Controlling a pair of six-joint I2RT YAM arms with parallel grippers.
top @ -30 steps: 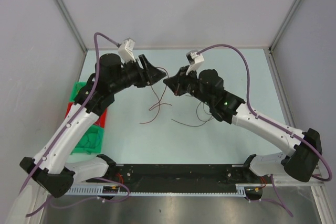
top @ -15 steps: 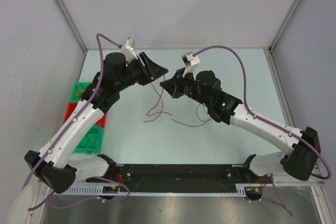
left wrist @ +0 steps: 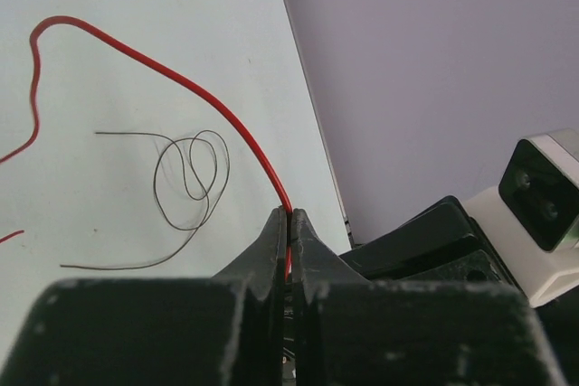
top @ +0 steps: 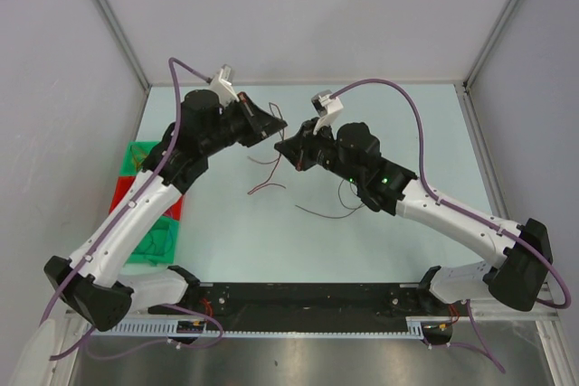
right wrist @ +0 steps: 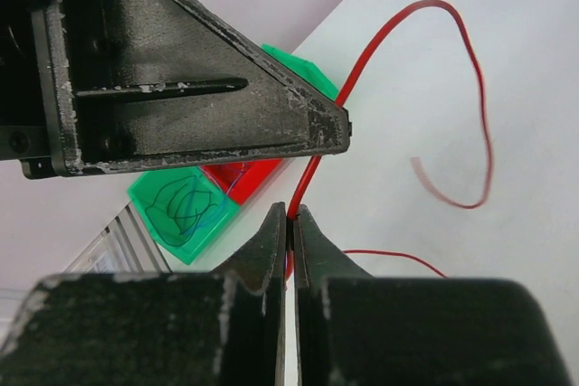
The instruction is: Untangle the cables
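Overhead, both end effectors – left (top: 277, 125), right (top: 283, 148) – pinch red cable (left wrist: 181, 79) mid-table.

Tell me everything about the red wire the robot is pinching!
The red wire is thin, smooth and bendy, like plastic-coated cable. The left gripper is shut on one part, and the right gripper is shut on another, so it hangs between them above the table. From each grip it rises, arches over in a loose curve and wiggles away, its far end hanging free.

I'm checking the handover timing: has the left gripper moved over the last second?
Yes. The left gripper has shifted slightly right and is closed on the red cable.
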